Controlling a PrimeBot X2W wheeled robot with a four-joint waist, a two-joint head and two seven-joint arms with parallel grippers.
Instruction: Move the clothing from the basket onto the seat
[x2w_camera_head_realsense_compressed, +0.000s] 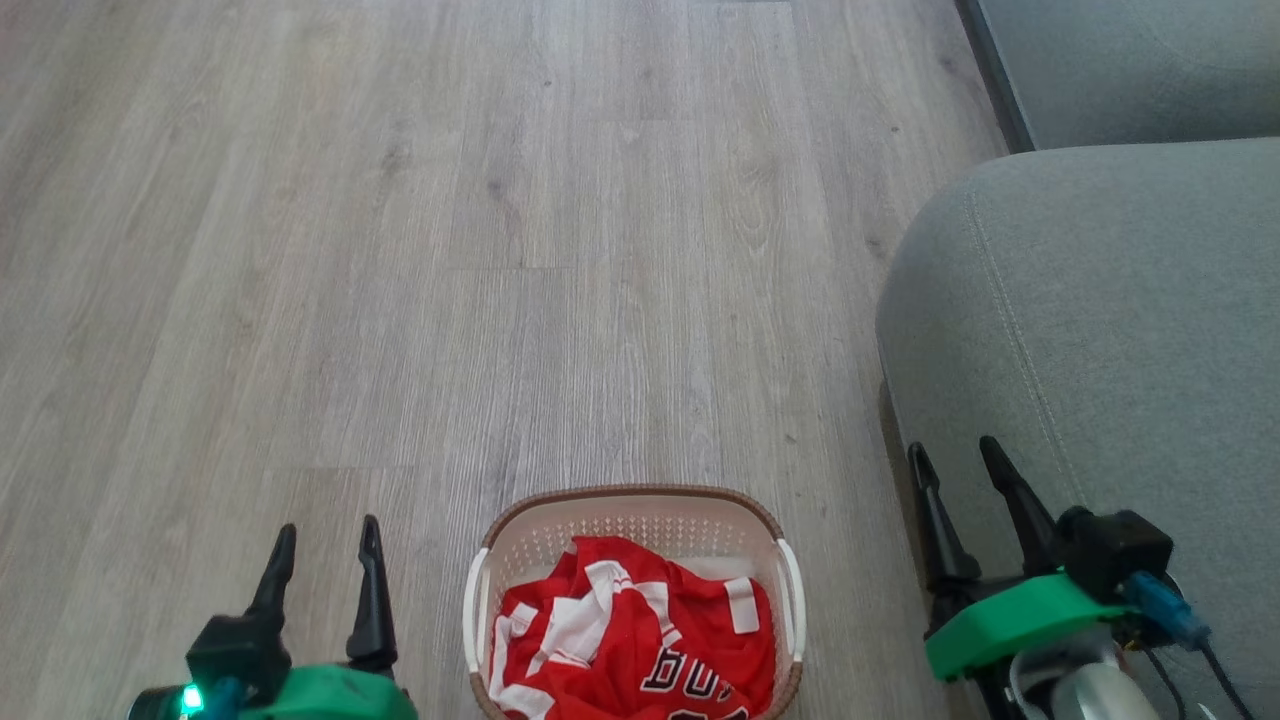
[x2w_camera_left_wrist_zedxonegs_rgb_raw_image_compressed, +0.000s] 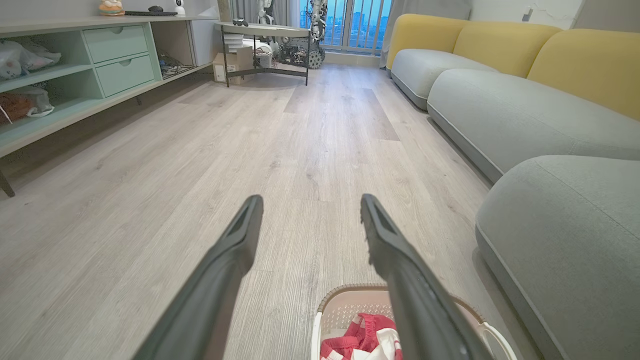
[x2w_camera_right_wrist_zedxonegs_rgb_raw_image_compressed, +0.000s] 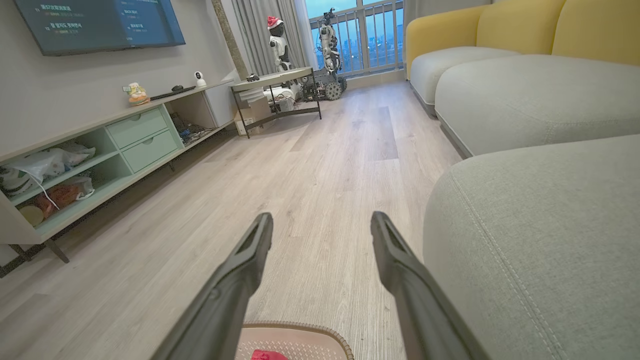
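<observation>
The cream basket with a brown rim stands on the floor at the bottom middle of the head view. Red clothing with white trim and black lettering lies crumpled inside it. The grey-green seat rises on the right. My left gripper hovers open to the left of the basket, holding nothing. My right gripper is open at the seat's near edge, right of the basket. The left wrist view has the basket and the clothing low between the fingers. The right wrist view catches the basket rim and seat.
Pale wood floor stretches ahead. A second grey cushion lies beyond the seat. A long mint-green cabinet runs along the left wall, with a small table and robot figures by the window. Yellow sofa backs line the right.
</observation>
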